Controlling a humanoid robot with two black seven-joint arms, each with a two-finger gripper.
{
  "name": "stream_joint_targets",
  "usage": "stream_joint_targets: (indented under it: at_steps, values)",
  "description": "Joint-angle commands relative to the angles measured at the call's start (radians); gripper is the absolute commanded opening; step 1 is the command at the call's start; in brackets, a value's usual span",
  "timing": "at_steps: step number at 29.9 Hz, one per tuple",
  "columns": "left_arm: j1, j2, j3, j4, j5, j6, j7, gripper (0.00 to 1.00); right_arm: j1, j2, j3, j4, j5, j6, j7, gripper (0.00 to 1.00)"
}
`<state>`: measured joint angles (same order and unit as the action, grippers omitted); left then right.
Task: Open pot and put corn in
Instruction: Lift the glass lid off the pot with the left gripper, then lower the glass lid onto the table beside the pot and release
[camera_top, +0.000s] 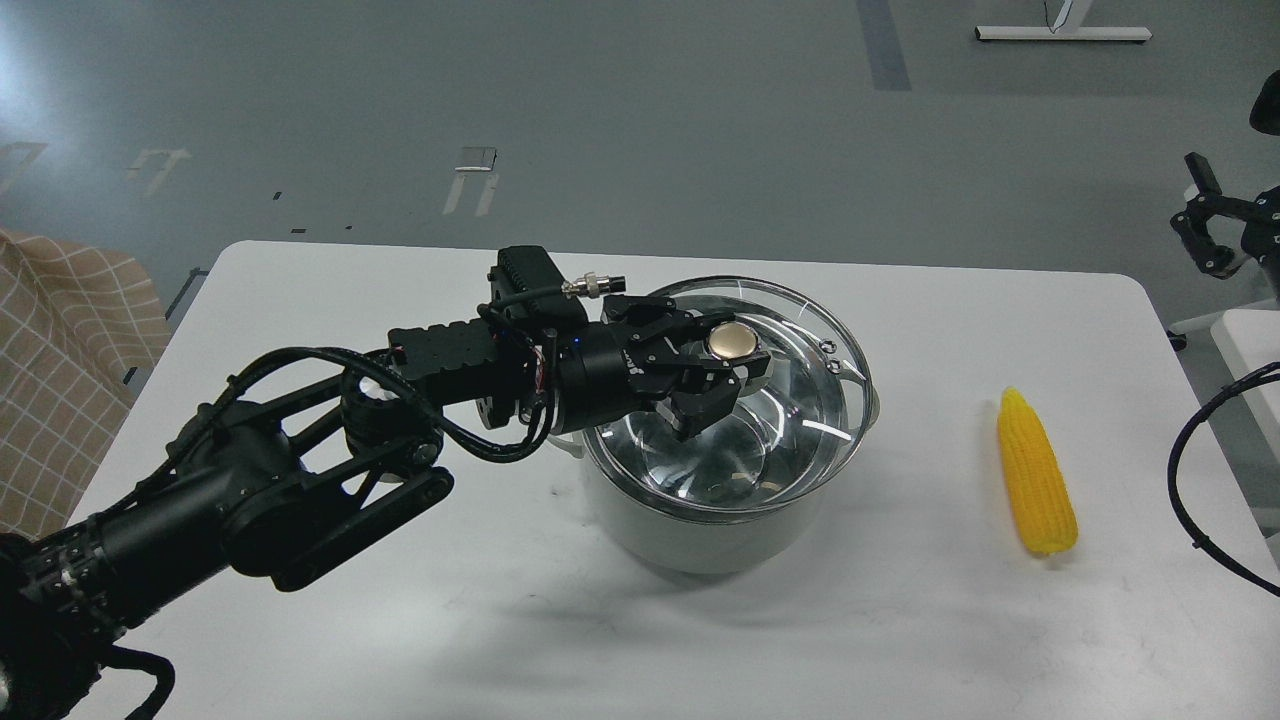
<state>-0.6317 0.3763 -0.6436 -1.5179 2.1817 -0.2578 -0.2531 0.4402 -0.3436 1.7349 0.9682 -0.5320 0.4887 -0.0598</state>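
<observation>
left arm: you see it enter from 8 o'clock, forearm reaching toward 2 o'clock | left gripper (722, 368): wrist level, fingers (703, 408) closed around the gold lid knob (730, 341) | right gripper (1203, 225): small and dark at the 3 o'clock edge, finger state unreadable
</observation>
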Motion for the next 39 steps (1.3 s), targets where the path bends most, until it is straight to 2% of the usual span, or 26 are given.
stream_joint_targets:
  at_steps: [1, 6, 8, 9, 10, 13, 16, 21, 25, 39]
  values:
    - [-0.025, 0.091, -0.007, -0.041, 0.0, -0.001, -0.005, 0.42, 0.0, 0.0, 0.0, 0.0, 0.0, 0.0, 0.0, 1.0]
    - [-0.017, 0.259, -0.097, -0.051, -0.066, 0.006, -0.011, 0.42, 0.0, 0.0, 0.0, 0.0, 0.0, 0.0, 0.0, 1.0]
    - [0.015, 0.375, -0.163, -0.045, -0.193, 0.011, -0.014, 0.42, -0.006, 0.0, 0.0, 0.0, 0.001, 0.0, 0.0, 1.0]
    - [0.015, 0.375, -0.163, -0.045, -0.194, 0.011, -0.014, 0.42, -0.006, 0.0, 0.0, 0.0, 0.001, 0.0, 0.0, 1.0]
    - [0.044, 0.439, -0.182, -0.035, -0.259, 0.014, -0.017, 0.42, -0.009, 0.0, 0.002, 0.0, 0.0, 0.0, 0.0, 1.0]
    - [0.105, 0.559, -0.177, 0.016, -0.313, 0.076, -0.04, 0.42, -0.012, 0.0, 0.002, 0.0, 0.001, 0.0, 0.0, 1.0]
    - [0.173, 0.607, -0.176, 0.044, -0.313, 0.127, -0.041, 0.42, -0.02, 0.0, 0.002, 0.001, 0.001, 0.0, 0.0, 1.0]
    - [0.305, 0.61, -0.176, 0.137, -0.312, 0.212, -0.043, 0.42, -0.02, 0.006, 0.002, 0.004, 0.0, 0.0, 0.0, 1.0]
    - [0.437, 0.592, -0.172, 0.283, -0.316, 0.337, -0.072, 0.42, -0.02, 0.009, 0.0, 0.01, 0.001, 0.0, 0.0, 1.0]
    - [0.48, 0.468, -0.172, 0.381, -0.321, 0.376, -0.071, 0.44, -0.029, 0.02, -0.001, 0.014, 0.001, 0.0, 0.0, 1.0]
